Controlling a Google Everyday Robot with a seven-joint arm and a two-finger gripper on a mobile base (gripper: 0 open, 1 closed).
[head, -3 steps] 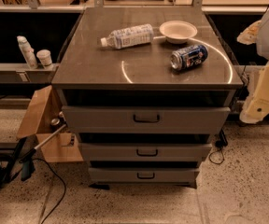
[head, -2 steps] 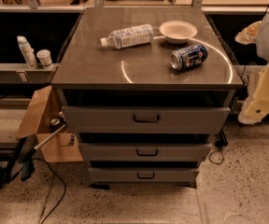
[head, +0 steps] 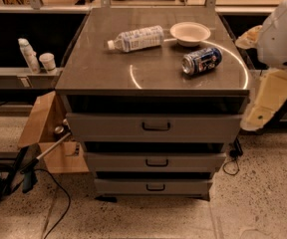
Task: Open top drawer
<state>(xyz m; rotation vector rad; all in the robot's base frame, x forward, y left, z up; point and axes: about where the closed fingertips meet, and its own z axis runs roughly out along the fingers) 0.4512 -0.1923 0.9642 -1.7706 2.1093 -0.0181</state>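
The top drawer (head: pixel 108 128) is the widest grey front of three, just under the cabinet's top, with a small black loop handle (head: pixel 156 126) at its centre. It looks shut, with a dark gap above it. Two narrower-looking drawer fronts (head: pixel 156 162) sit below it. My gripper is in view. Its white housing (head: pixel 283 34) and two cream fingers show at the right edge, beside the cabinet's right front corner and apart from the handle.
On the cabinet top (head: pixel 98 68) lie a plastic bottle (head: pixel 136 38), a white bowl (head: pixel 190 33) and a tipped blue can (head: pixel 202 60). An open cardboard box (head: pixel 46 133), a tool and cables stand on the floor at left. A shelf with two containers (head: pixel 34 56) is at far left.
My gripper has shifted a little to the left, closer to the cabinet's right side. The drawers and the objects on top have not moved.
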